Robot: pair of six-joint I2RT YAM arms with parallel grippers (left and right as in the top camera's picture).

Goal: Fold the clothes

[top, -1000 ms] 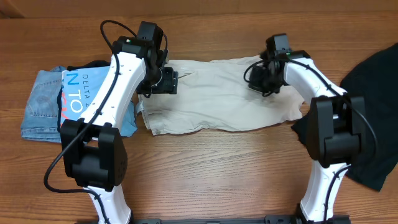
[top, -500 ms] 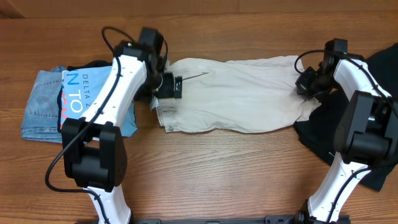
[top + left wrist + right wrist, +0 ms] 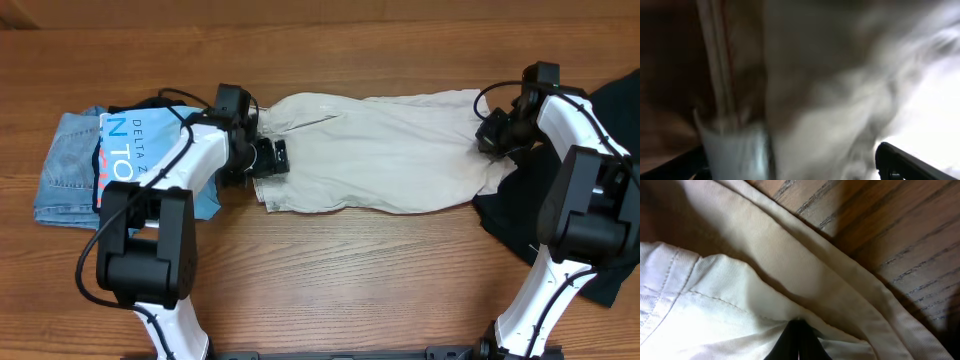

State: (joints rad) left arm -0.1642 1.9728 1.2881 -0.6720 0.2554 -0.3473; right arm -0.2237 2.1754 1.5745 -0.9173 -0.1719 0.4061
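The pale beige shorts (image 3: 380, 150) lie stretched out flat across the middle of the wooden table. My left gripper (image 3: 268, 158) is at their left end. In the blurred left wrist view its fingers (image 3: 790, 167) stand wide apart, open, with beige cloth (image 3: 840, 100) filling the space between and beyond them. My right gripper (image 3: 490, 135) is at the shorts' right end. In the right wrist view its fingers (image 3: 799, 345) are shut on a pinched fold of the shorts (image 3: 740, 305), beside a seam and the edge of the cloth.
A light blue "DELTA ZETA" T-shirt (image 3: 130, 150) lies on folded denim (image 3: 65, 170) at the left, touching my left arm. A large black garment (image 3: 590, 200) lies at the right, under the shorts' right end. Bare wood (image 3: 350, 270) runs along the front.
A second ago my right gripper pulled the shorts' right end far to the right, stretching them. Since then it has held still, and my left gripper has dropped toward the front along the left end.
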